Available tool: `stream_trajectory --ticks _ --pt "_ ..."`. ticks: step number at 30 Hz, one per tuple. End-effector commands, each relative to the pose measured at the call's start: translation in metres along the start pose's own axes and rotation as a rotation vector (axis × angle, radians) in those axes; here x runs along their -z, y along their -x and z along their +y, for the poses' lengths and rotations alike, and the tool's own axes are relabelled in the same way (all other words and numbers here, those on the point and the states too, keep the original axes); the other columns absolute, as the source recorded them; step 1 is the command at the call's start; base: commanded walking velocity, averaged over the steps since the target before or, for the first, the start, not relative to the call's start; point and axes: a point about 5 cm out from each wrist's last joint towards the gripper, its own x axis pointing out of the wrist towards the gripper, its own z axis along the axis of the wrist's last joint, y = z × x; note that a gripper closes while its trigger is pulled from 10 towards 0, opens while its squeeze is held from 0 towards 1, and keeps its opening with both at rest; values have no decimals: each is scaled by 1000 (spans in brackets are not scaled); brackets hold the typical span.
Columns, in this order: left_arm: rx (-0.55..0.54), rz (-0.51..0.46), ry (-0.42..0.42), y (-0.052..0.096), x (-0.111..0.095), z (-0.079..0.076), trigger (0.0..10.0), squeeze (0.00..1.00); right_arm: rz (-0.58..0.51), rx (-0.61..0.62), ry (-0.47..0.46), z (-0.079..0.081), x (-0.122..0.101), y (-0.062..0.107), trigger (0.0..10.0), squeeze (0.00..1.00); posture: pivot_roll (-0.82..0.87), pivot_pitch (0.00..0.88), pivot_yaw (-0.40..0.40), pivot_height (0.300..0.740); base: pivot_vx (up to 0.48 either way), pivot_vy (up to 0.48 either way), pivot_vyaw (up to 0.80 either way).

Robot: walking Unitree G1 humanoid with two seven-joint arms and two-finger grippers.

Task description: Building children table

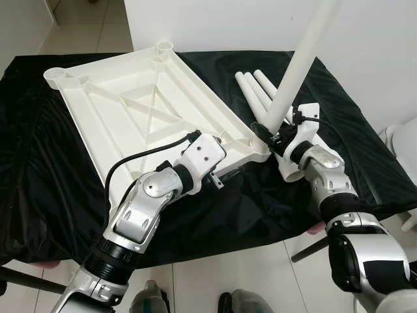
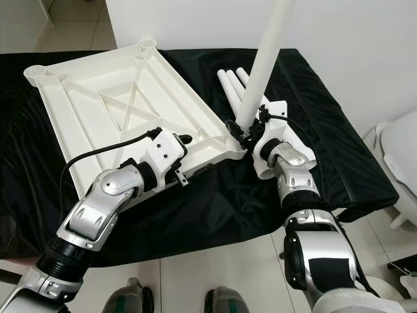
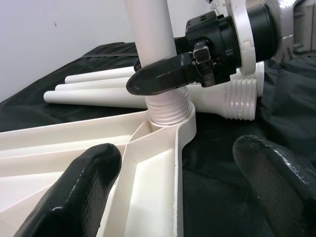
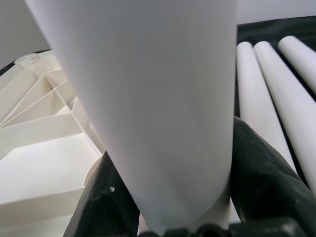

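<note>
The white plastic tabletop [image 1: 140, 98] lies upside down on a black-draped table [image 1: 52, 189], ribs facing up. My right gripper [image 1: 270, 134] is shut on a white leg tube [image 1: 296, 62] that stands nearly upright, its threaded end in the tabletop's near right corner socket [image 3: 170, 116]. In the right wrist view, both black fingers [image 4: 261, 182] press against the tube. My left gripper [image 3: 177, 187] is open at the tabletop's near edge, its fingertips [image 3: 79, 187] wide apart with the rim between them, short of the socket.
Three spare white legs [image 1: 257, 88] lie side by side on the cloth behind the right gripper, threaded ends [image 3: 242, 98] toward me. A white wall stands behind the table. A white fixture [image 1: 401, 140] is at the far right, and tiled floor [image 1: 215, 277] lies below the table's near edge.
</note>
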Motion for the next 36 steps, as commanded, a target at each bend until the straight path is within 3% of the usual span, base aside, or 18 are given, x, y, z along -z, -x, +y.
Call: stream_trajectory --ticks 1,3,8,11,17,19,24,29,30,32,33,36 --pt "12 -2 1 0 -1 -2 10000 0 -17 59 -22 9 1 -3 10000 0 -19 4 -16 740 0 0 0" --pt "8 -3 4 0 -1 -2 10000 0 -62 127 -46 21 -2 -6 10000 0 -21 1 -16 740 0 0 0" --pt "7 -4 5 0 -1 -2 10000 0 -88 188 -72 30 -5 -9 10000 0 -21 1 -16 740 0 0 0" --pt "13 -7 7 -1 -1 -4 10000 0 -113 353 -149 48 -7 -15 10000 0 -25 0 -17 740 0 0 0" --pt "20 -9 10 -2 -1 -6 10000 0 -100 437 -193 58 -4 -17 10000 0 -29 0 -14 740 0 0 0" --pt "27 -11 11 -3 -1 -7 10000 0 -71 526 -259 69 -1 -21 10000 0 -30 0 -13 740 0 0 0" --pt "29 -12 9 -4 -1 -8 10000 0 -43 568 -267 79 -3 -24 10000 0 -27 0 -15 740 0 0 0" --pt "25 -10 8 -3 0 -6 10000 0 -73 517 -268 81 -7 -23 10000 0 -26 0 -18 740 0 0 0" --pt "24 -9 7 -3 1 -6 10000 0 -104 482 -255 83 -10 -23 10000 165 -27 0 -18 740 0 0 0" --pt "24 -8 6 -3 1 -6 10000 0 -124 460 -245 85 -12 -23 10000 165 -27 0 -18 740 0 0 0" --pt "24 -7 6 -3 1 -6 10000 0 -153 407 -268 88 -15 -22 10000 1000 -28 0 -19 740 0 0 0" --pt "24 -6 5 -3 1 -6 10000 0 -191 357 -279 89 -21 -21 10000 1000 -28 0 -19 740 0 0 0"
